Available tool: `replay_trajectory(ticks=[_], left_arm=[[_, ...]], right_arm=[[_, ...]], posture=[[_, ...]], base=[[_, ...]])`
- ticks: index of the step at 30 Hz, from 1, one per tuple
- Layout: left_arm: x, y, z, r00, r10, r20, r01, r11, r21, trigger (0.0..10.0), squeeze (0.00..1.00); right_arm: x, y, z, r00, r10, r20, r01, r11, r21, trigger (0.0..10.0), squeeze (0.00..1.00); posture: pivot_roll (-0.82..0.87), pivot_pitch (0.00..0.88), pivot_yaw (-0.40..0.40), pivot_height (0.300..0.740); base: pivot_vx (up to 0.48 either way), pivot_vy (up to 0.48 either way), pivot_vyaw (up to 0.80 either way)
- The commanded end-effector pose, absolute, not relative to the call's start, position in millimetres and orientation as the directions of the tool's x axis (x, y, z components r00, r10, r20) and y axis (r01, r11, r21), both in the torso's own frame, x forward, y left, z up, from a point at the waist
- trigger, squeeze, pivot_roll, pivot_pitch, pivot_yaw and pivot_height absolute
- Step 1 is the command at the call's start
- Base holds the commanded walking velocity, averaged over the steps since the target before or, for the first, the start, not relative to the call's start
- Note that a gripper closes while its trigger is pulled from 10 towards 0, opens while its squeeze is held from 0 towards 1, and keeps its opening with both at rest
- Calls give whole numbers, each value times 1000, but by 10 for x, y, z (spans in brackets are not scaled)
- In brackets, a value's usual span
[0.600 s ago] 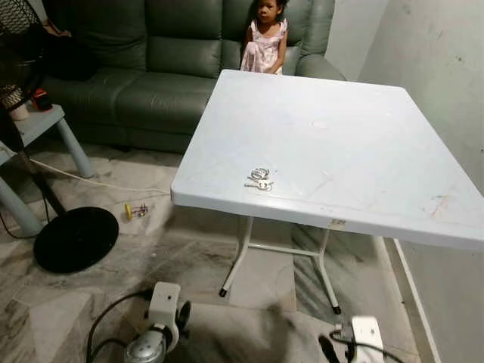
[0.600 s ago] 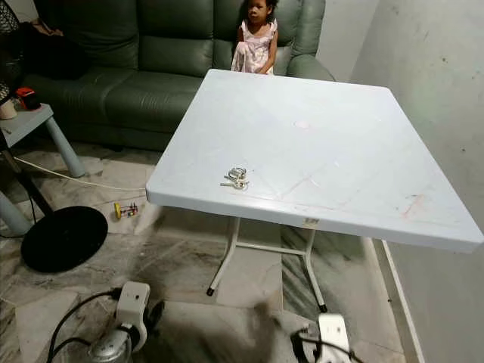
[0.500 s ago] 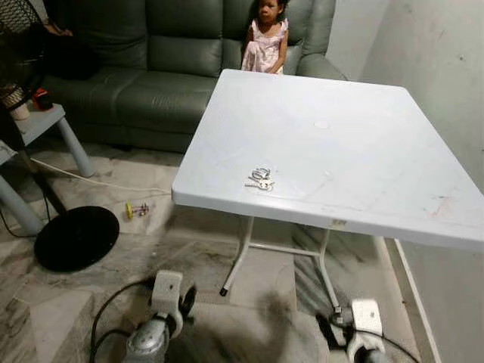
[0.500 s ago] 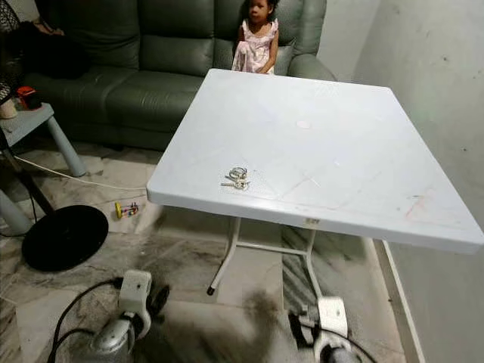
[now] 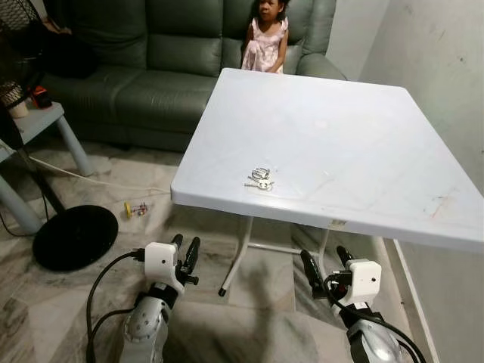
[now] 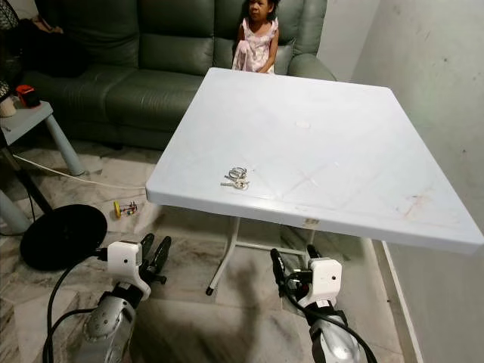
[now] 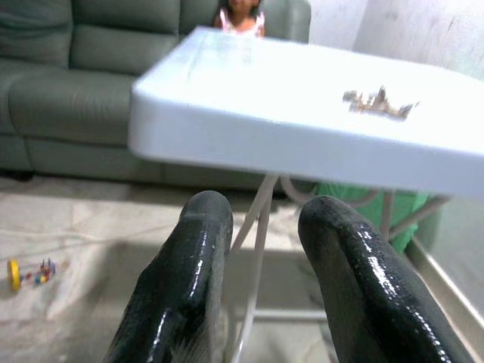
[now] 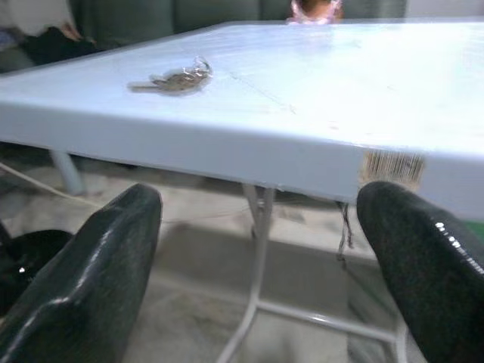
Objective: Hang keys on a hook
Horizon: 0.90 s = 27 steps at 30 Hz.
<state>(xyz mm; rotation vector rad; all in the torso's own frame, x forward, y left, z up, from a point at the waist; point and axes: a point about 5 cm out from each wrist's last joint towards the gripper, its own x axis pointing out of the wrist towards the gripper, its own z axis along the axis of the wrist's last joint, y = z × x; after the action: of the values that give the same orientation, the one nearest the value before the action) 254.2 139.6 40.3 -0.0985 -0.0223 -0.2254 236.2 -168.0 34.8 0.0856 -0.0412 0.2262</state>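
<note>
White plastic forms the worktop (image 5: 355, 144), and the keys (image 5: 259, 179) lie flat near its front edge while we hold the left pincer (image 5: 185, 252) with fingers narrowly parted and the right pincer (image 5: 325, 262) spread wide, both empty and below the edge. We judge the main risk to be an upward reach striking the worktop's underside or rim, or a shallow pinch sliding the flat keys off the edge. Our wrist views show the keys edge-on, whereas our head views show a person (image 5: 265, 36) beyond the worktop.
</note>
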Motion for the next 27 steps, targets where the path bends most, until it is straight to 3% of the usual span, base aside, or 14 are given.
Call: replay_trajectory(ticks=[1,11,17,27], left_arm=[[2564,1382,533,972,-220,76,228,967,-112,10000,0],[2653,1546,932,990,-100,101,119,971,-206,10000,0],[2638,1519,1061,987,-122,105,145,959,-242,10000,0],[2611,1426,1030,987,-147,64,159,946,-283,10000,0]], right_arm=[[2391,-1666,510,967,234,101,-240,969,61,10000,0],[2578,-1521,902,958,246,147,-243,969,-38,10000,0],[2599,-1336,1093,928,320,191,-319,947,-38,10000,0],[2596,-1383,1047,931,336,140,-330,942,-64,10000,0]], posture=[[99,0,-72,740],[110,0,-77,740],[118,0,-79,740],[119,0,-88,740]], base=[[0,0,0],[0,0,0],[0,0,0],[0,0,0]])
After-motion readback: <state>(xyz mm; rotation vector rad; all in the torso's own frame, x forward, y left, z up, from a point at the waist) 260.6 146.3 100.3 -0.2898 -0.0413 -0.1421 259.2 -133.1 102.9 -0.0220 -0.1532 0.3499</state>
